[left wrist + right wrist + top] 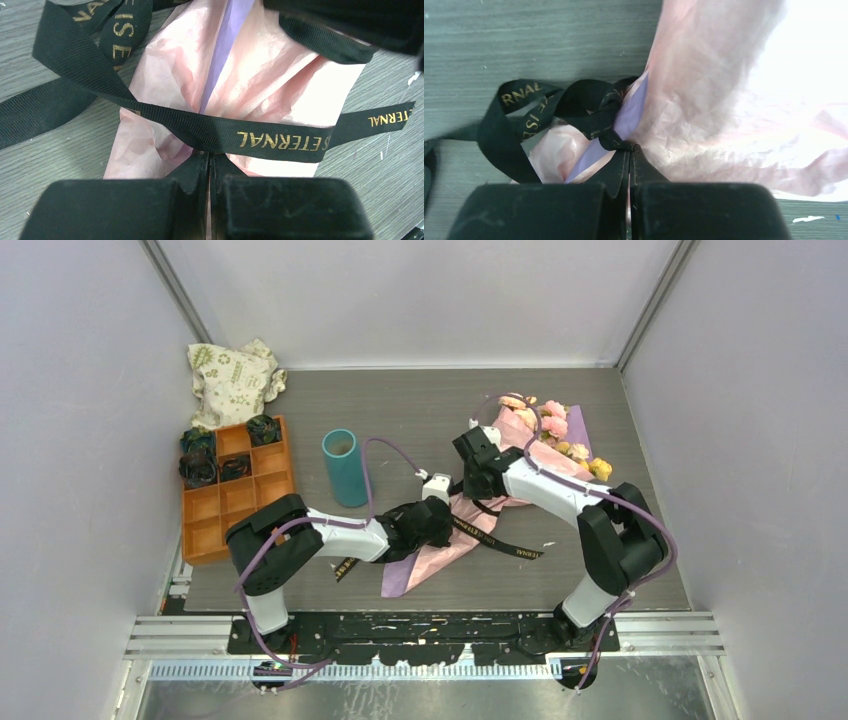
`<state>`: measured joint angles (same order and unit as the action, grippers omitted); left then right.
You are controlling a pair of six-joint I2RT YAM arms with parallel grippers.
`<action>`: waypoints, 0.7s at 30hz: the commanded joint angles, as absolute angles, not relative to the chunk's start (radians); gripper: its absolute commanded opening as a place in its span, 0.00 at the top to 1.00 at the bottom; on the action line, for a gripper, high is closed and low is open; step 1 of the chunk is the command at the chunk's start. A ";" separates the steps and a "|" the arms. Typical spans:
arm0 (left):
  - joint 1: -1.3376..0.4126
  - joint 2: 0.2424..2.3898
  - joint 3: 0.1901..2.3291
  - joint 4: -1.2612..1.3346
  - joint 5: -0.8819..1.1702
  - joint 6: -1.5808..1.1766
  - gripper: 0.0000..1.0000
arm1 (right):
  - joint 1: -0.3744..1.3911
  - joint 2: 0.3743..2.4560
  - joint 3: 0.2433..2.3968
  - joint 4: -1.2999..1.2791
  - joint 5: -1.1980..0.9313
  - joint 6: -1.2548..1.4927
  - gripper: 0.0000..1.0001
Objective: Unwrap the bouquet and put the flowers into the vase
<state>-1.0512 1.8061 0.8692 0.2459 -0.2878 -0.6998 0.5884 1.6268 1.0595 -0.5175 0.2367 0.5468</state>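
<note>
The bouquet lies on the table in pink and lilac paper [425,560], its pink, cream and yellow flowers [548,420] at the far right. A black ribbon [505,545] with gold lettering trails from its waist. My left gripper [448,520] is shut, its tips [208,154] pinching a band of the ribbon [280,142] over the pink paper [260,75]. My right gripper [479,490] is shut too, its tips [629,148] on the ribbon's knot [599,117] beside a lilac fold [631,107]. The teal vase [345,468] stands upright to the left of both grippers.
An orange tray [215,510] with square compartments, some holding dark bundles, sits at the left edge. A cream cloth bag [232,380] with green print lies behind it. A loose ribbon end [345,568] lies under my left arm.
</note>
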 commanded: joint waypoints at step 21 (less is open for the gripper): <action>-1.047 1.867 0.848 0.129 -0.275 -0.692 0.99 | 0.595 1.185 1.549 -0.830 0.537 0.478 0.99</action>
<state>-1.0512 1.8080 0.8696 0.2470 -0.2878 -0.6998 0.5880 1.2430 1.4410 -0.7959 0.4480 0.4980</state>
